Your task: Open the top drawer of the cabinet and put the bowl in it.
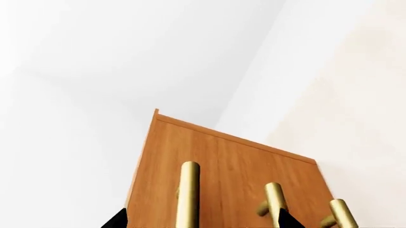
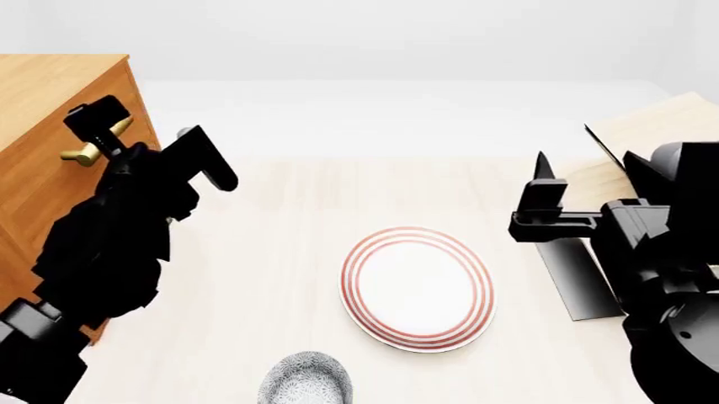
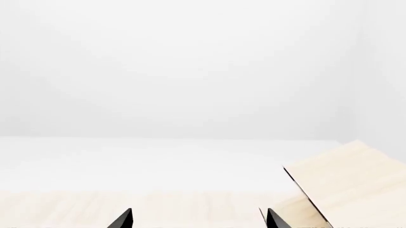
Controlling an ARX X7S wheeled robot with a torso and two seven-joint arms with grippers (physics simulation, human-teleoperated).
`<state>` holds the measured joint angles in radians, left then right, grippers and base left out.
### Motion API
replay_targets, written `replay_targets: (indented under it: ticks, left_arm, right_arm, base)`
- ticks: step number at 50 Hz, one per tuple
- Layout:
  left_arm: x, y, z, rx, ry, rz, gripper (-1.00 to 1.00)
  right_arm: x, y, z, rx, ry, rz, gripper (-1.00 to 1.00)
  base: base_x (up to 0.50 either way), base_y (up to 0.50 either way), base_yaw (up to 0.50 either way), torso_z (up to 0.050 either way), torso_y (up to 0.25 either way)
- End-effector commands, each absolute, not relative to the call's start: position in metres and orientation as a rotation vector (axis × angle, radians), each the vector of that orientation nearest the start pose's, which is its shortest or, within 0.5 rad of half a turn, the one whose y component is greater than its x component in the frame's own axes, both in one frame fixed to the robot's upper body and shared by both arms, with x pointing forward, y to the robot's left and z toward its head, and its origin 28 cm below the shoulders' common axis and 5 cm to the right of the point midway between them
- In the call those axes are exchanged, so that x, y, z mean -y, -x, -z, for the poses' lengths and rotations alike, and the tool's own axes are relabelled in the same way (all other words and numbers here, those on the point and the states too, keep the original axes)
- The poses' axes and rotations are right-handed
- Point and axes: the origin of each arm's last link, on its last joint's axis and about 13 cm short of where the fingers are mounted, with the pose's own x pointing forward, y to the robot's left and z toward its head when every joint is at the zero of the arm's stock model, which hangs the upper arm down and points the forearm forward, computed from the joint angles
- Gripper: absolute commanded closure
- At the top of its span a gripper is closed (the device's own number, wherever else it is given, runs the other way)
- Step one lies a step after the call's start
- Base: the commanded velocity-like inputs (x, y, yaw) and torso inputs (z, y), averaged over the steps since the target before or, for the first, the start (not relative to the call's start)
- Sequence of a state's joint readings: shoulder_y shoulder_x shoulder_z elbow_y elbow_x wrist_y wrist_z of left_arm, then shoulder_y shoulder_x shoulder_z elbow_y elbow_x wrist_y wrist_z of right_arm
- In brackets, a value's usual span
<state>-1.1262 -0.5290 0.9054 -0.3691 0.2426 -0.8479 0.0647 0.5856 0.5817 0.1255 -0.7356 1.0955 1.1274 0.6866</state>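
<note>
The left gripper [image 2: 151, 143] was spread wide, one finger [image 2: 99, 119] up against the front of the cabinet [image 2: 50, 109] at the brass handle [image 2: 81, 152] of the top drawer [image 2: 34, 181], the other finger [image 2: 208, 160] out over the table [image 2: 247, 252]. Nothing was held between them. In the left wrist view the two dark fingertips framed the cabinet front, with three brass bar handles in a row and the gripper [image 1: 201, 221] lined up near them; whether a finger actually touched a handle could not be told. The drawer front looked flush with the cabinet, so it was shut.

The right gripper [image 2: 548, 210] hung at the right side of the table, its fingers apart and empty, just beside the pale tilted-board rack [image 2: 641, 135]. The right wrist view showed the same open tips and the rack's slanted board [image 3: 345, 185] at the far right.

The bowl [image 2: 306, 383] sat on the table at the near edge, centre-left, well apart from both grippers and the cabinet. Just beyond it lay a red-ringed white plate [image 2: 418, 286], in the middle of the table.
</note>
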Motion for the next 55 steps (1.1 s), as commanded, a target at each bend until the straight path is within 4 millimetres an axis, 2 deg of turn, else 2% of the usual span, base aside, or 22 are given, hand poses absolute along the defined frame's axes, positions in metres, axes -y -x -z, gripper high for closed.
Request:
replay_targets:
  ticks: [1, 55]
  left_arm:
    - [-0.314, -0.374, -0.203, -0.306, -1.193, -0.225, -1.00]
    - [-0.348, -0.388, -0.196, -0.443, -1.143, -0.384, -1.00]
  right_arm:
    - [0.149, -0.214, -0.229, 0.074, 0.039, 0.047, -1.00]
    - [0.147, -0.213, -0.221, 0.051, 0.035, 0.040, -1.00]
  base:
    - [0.00, 0.00, 0.00, 0.000, 0.000]
    - [0.00, 0.00, 0.00, 0.000, 0.000]
